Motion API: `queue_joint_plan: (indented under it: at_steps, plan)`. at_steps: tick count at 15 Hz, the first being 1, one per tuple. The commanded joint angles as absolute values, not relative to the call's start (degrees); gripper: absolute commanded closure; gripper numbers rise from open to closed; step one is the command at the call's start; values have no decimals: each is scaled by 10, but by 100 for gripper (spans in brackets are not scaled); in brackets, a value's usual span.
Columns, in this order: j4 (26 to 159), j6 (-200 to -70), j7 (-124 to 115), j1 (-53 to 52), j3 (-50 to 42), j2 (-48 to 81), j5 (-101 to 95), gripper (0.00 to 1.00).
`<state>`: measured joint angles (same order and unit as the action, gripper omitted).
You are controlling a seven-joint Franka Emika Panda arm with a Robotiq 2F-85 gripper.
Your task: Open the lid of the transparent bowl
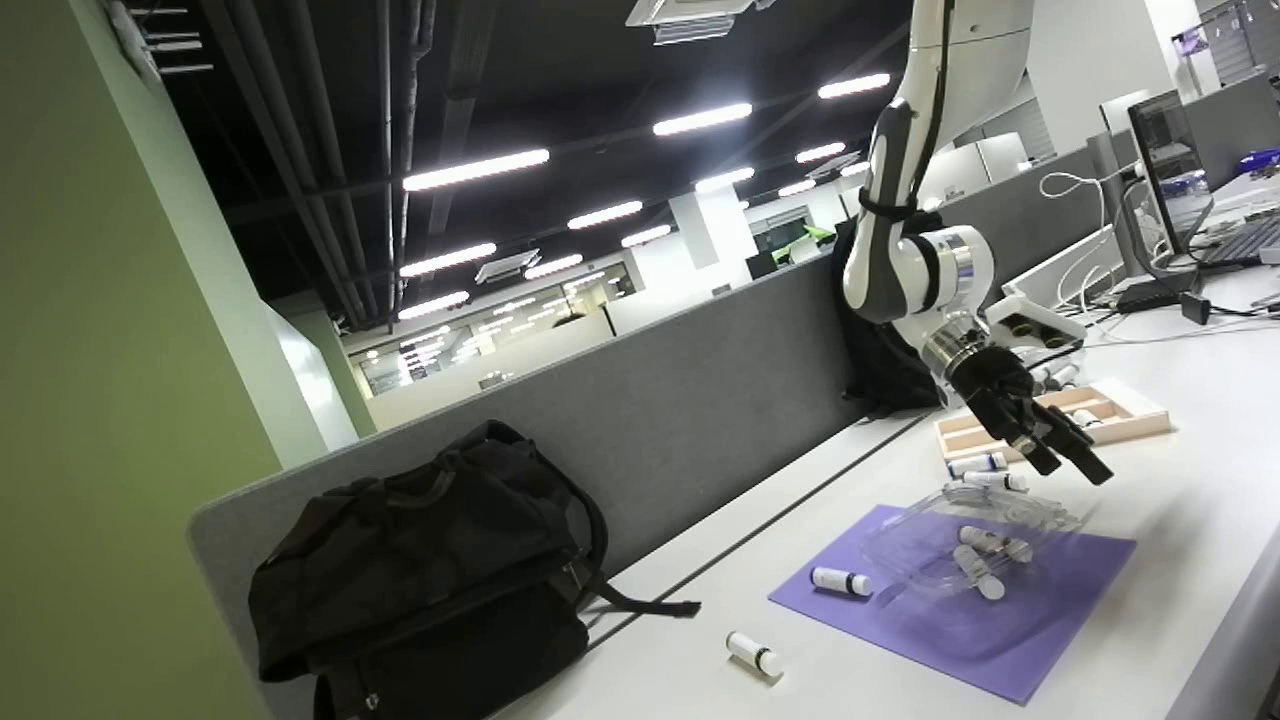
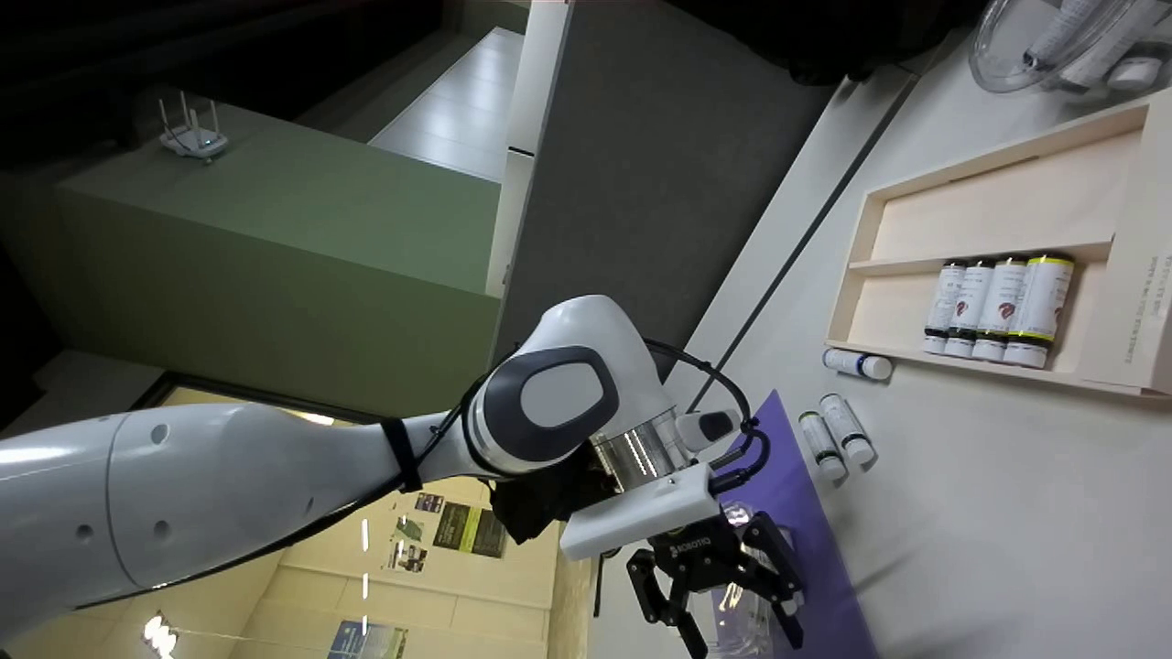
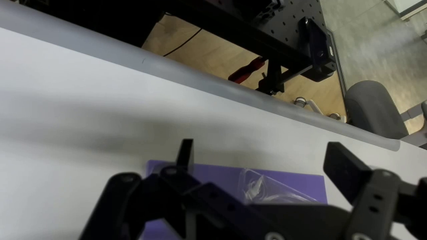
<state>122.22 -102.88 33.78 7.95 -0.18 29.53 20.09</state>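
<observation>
The transparent bowl (image 1: 935, 575) stands on a purple mat (image 1: 1085, 600), with white bottles showing through it. A clear flat piece with a cornered rim tops it; where lid and bowl meet is hard to see. In an exterior view the bowl (image 2: 756, 609) is partly hidden behind the gripper. In the wrist view a clear corner (image 3: 267, 186) shows between the fingers, the rest hidden by the gripper body. My gripper (image 1: 1074, 466) is open and empty, above the bowl and tilted. Its spread fingers also show in an exterior view (image 2: 743, 638) and in the wrist view (image 3: 263, 158).
A white bottle (image 1: 841, 582) lies on the mat and another (image 1: 754, 655) on the table. A wooden tray (image 2: 1007, 206) holds several bottles, with loose bottles (image 2: 847, 428) beside it. A black backpack (image 1: 430, 570) leans on the grey partition (image 1: 720, 400). The desk edge (image 3: 200, 80) is near.
</observation>
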Motion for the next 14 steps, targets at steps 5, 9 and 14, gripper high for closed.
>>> queue_joint_plan:
  at_steps: [5, 9, 14]
  plan:
    - [1306, -1165, 433, 115, 31, 278, 283, 0]
    - [1366, -1205, 532, 139, 48, 272, 345, 0]
    - [1434, -1227, 578, 142, 35, 238, 414, 0]
